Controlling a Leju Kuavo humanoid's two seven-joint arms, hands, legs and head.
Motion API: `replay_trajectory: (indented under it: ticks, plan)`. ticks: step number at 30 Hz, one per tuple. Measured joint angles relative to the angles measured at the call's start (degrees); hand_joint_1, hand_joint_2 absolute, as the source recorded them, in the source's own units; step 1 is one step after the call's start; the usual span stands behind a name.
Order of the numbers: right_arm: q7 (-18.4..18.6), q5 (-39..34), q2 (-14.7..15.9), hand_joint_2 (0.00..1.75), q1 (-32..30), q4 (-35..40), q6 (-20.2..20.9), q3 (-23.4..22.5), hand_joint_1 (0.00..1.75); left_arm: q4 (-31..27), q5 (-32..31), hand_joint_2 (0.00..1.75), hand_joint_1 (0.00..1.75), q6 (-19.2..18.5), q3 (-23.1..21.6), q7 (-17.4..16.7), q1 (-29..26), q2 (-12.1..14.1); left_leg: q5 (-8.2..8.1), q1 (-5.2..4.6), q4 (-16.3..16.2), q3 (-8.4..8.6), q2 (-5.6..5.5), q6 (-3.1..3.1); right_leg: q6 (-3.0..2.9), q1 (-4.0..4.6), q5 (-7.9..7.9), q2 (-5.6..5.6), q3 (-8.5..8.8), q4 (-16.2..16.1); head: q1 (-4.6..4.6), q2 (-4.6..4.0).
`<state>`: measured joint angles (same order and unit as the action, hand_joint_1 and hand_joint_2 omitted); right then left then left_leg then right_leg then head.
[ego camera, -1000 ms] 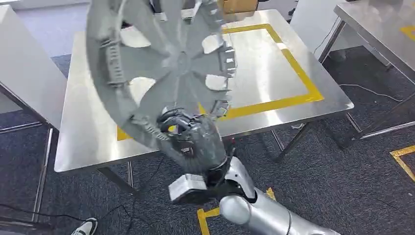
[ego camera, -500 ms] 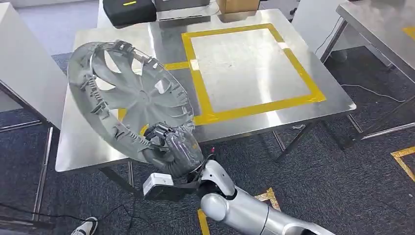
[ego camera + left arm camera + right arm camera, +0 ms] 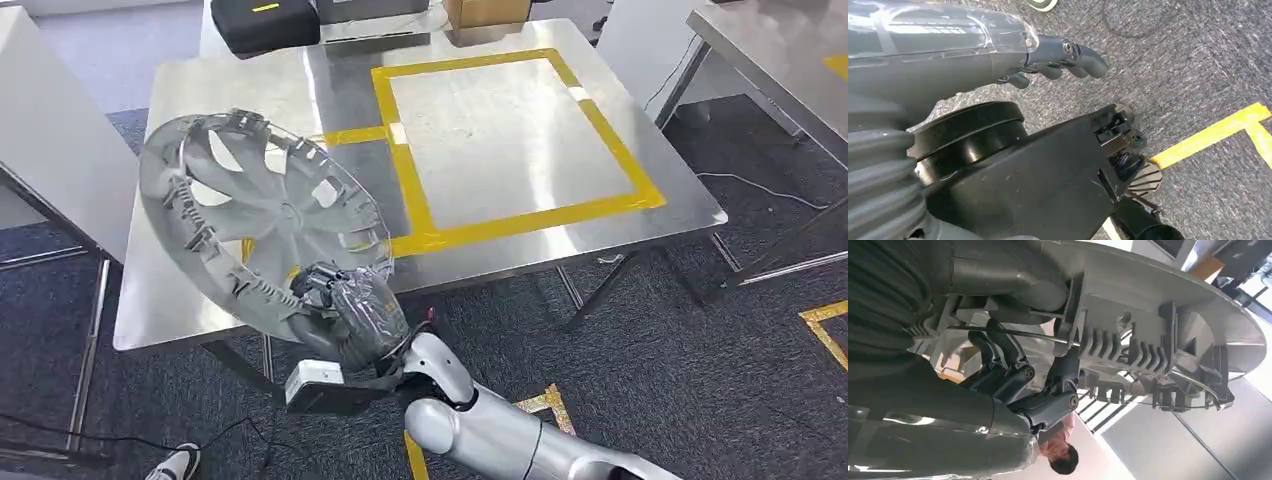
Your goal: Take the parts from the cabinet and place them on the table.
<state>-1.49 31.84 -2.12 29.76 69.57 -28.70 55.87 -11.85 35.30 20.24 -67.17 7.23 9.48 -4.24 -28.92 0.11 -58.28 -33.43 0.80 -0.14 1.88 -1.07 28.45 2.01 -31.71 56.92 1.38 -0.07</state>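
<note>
Hubcap [image 3: 265, 215], grey moulded plastic, round and spoked with curved openings between the blades, is held tilted above the near left corner of the steel table [image 3: 200, 290]. Its back faces the head camera, ringed with ribbed clips and a thin wire hoop. The right hand [image 3: 352, 312], dark-fingered and wrapped in a glossy clear film, grips the lower rim; in the right wrist view the fingers [image 3: 1008, 372] curl over the rim's inner edge next to a row of ridged tabs, the thick grey thumb pressing the outer face. The tabletop is brushed metal, scuffed and reflective, with a square outline of yellow tape [image 3: 520, 140] on its right half. A black case [image 3: 265, 22] and a cardboard box [image 3: 485, 10] sit at the far edge. The left hand [image 3: 1048, 62] hangs over coarse grey carpet [image 3: 1188, 65], holding nothing, its fingers loosely bent and apart. A strip of yellow tape [image 3: 1218, 132] marks the floor near it.
</note>
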Motion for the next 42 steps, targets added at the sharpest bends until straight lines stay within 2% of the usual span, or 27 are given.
replay_trajectory:
  ticks: [9,11,13,14,17,24,36,42]
  plan:
    - [0.44,0.55,-0.11,1.75,0.29,-0.98,0.48,0.09,1.75,0.0,-0.4,1.75,0.0,-0.42,-0.02,0.0,0.0,0.0,0.0,-0.01,0.0,-0.02,-0.11,0.0,0.0,0.0,0.0,0.05,0.03,0.0,-0.02,0.0]
    - [5.38,6.04,0.09,1.75,2.71,-1.88,5.84,0.81,1.75,0.0,-3.34,1.75,0.0,-3.1,-0.57,-0.22,0.18,0.02,0.0,-0.02,0.0,-0.04,0.0,0.0,0.0,-0.01,0.0,0.04,0.03,0.0,0.0,0.0]
    - [11.66,14.46,-0.11,1.75,9.58,-6.11,12.8,2.36,1.75,0.0,-4.53,1.75,0.0,-4.57,-1.38,-1.49,0.82,-0.31,0.05,-0.04,-0.01,-0.05,0.04,-0.02,0.05,-0.02,-0.05,0.04,-0.03,0.0,-0.06,0.0]
    - [12.29,16.13,-0.5,1.75,12.98,-9.75,13.57,2.8,1.75,-0.02,-4.92,1.75,0.0,-4.81,-1.68,-1.75,1.14,-0.52,0.11,-0.02,-0.01,-0.02,0.02,-0.01,0.07,-0.01,-0.06,0.06,0.02,-0.01,-0.09,0.0]
    - [11.13,16.88,-1.73,1.75,18.63,-19.0,13.86,3.28,1.75,-0.04,-5.46,1.75,0.0,-5.31,-2.14,-2.08,1.55,-1.11,0.26,-0.01,-0.02,-0.03,-0.28,0.0,0.07,-0.01,-0.06,0.5,0.15,0.0,-0.2,0.0]
    - [11.96,18.03,-4.48,1.75,21.36,-30.79,14.03,4.79,1.75,-0.02,-5.88,1.75,0.0,-5.44,-3.32,-2.03,1.78,-1.27,0.21,-0.01,-0.05,-0.01,-0.15,-0.05,0.05,-0.01,-0.03,0.45,0.13,0.01,-0.15,0.0]
    - [12.55,18.45,-5.62,1.75,22.03,-37.86,14.51,7.12,1.75,-0.02,-6.14,1.75,0.0,-5.46,-4.44,-1.97,1.78,-1.29,0.19,-0.01,-0.05,0.0,-0.15,-0.04,0.0,-0.01,-0.01,0.45,0.12,-0.01,-0.18,0.0]
    - [14.86,18.82,-4.28,1.75,24.24,-40.04,16.44,7.43,1.75,-0.02,-6.32,1.75,0.0,-5.55,-4.7,-1.38,1.74,-1.33,0.2,-0.02,-0.07,0.02,-0.46,-0.04,0.0,-0.01,-0.01,0.48,0.13,-0.01,-0.2,0.0]
